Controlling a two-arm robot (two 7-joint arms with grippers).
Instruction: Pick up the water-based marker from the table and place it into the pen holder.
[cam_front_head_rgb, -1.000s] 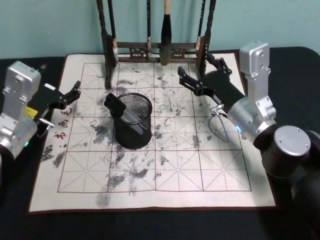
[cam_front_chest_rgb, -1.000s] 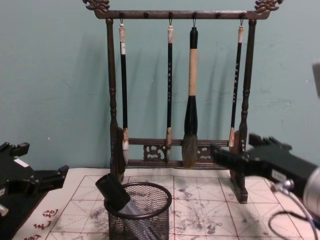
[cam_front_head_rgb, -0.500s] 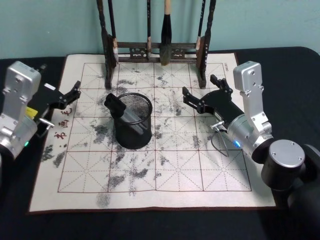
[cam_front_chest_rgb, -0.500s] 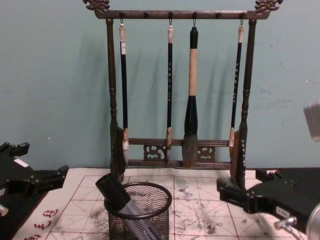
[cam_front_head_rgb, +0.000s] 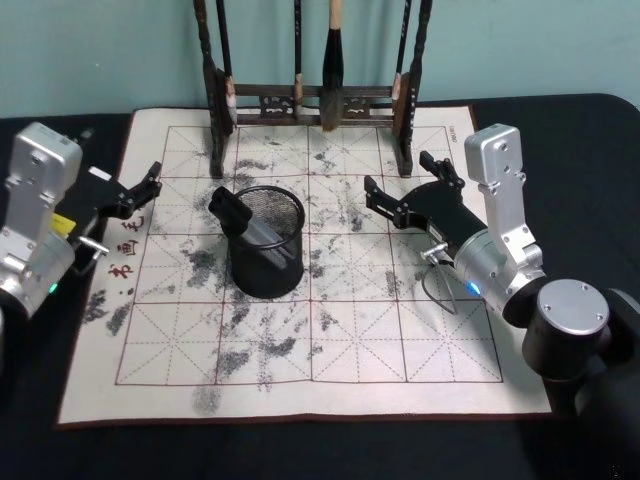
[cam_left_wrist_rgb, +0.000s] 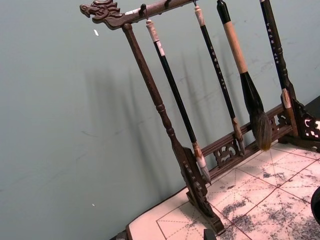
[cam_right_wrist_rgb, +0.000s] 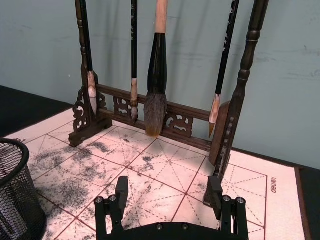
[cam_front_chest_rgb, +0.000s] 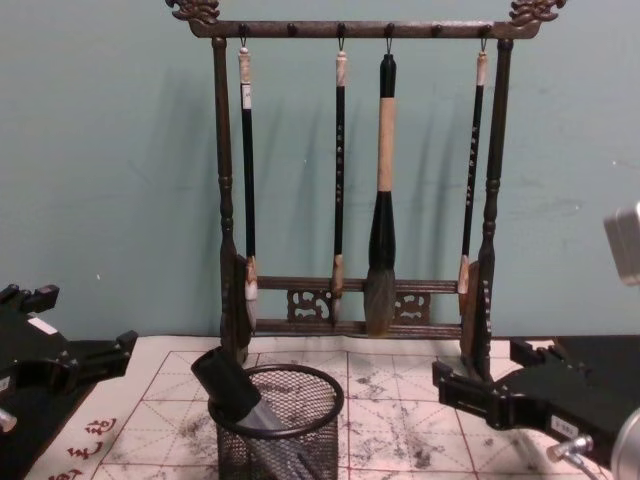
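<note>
1. The marker (cam_front_head_rgb: 238, 218) stands tilted in the holder (cam_front_head_rgb: 266, 243). Its black cap end sticks out over the holder's left rim, and its grey body runs down inside the mesh.
2. The holder sits on the mat (cam_front_head_rgb: 340, 330), left of the mat's middle and nearer than the rack (cam_front_head_rgb: 312, 100).
3. In the chest view the marker (cam_front_chest_rgb: 232, 388) leans to the left against the rim of the holder (cam_front_chest_rgb: 290, 440).
4. The mat covers the dark desk (cam_front_head_rgb: 590, 120). It is white with red grid lines and grey ink stains, and has red characters near its left edge.
5. The rack stands at the far edge of the mat, and four brushes (cam_front_chest_rgb: 380, 200) hang from its top bar.
6. The right gripper (cam_front_head_rgb: 405, 190) hangs over the right part of the mat, right of the holder and well apart from it, just near of the rack's right post. Its jaws are wide apart and hold nothing.
7. In the right wrist view the two fingers (cam_right_wrist_rgb: 121, 192) of the right gripper (cam_right_wrist_rgb: 167, 192) stand spread, with bare mat between them.
8. The left gripper (cam_front_head_rgb: 145, 185) is at the mat's left edge, left of the holder and apart from it. Its jaws are spread and hold nothing.
</note>
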